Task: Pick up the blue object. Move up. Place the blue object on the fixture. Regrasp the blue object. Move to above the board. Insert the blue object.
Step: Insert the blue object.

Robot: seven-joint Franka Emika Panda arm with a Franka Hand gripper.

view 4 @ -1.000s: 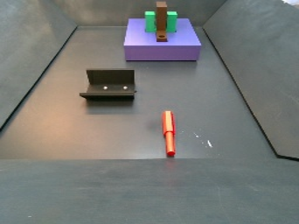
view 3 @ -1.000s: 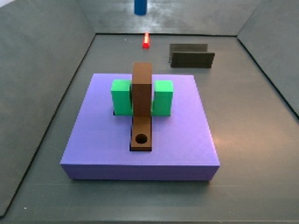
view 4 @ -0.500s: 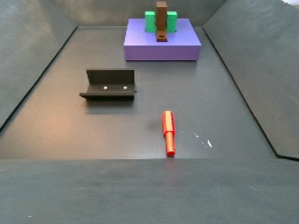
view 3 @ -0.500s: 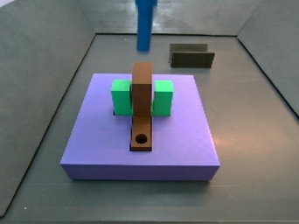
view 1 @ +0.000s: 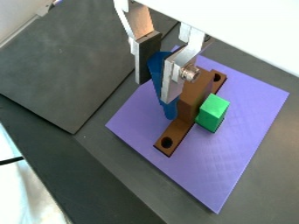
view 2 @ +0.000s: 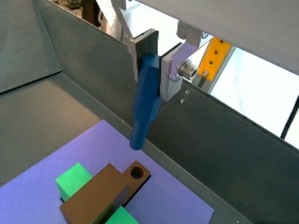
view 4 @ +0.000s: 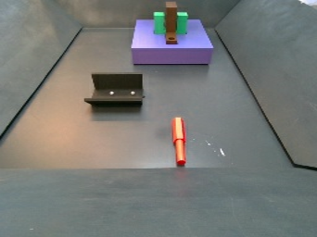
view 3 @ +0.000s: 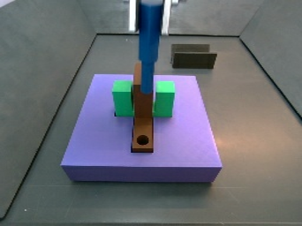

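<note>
Over the last second the gripper (view 3: 154,5) has lowered the blue peg (view 3: 148,44) toward the board (view 3: 177,141), so insertion is judged next. The gripper is clamped on the peg's upper end; the peg hangs upright below it, its tip above the brown bar (view 2: 103,194), near the bar's hole (view 2: 136,173).

Gripper (view 1: 165,54): upper body cut off in both wrist views and a side view. Blue object (view 3: 150,42): top hidden between fingers; covers part of brown bar (view 3: 143,115).
</note>
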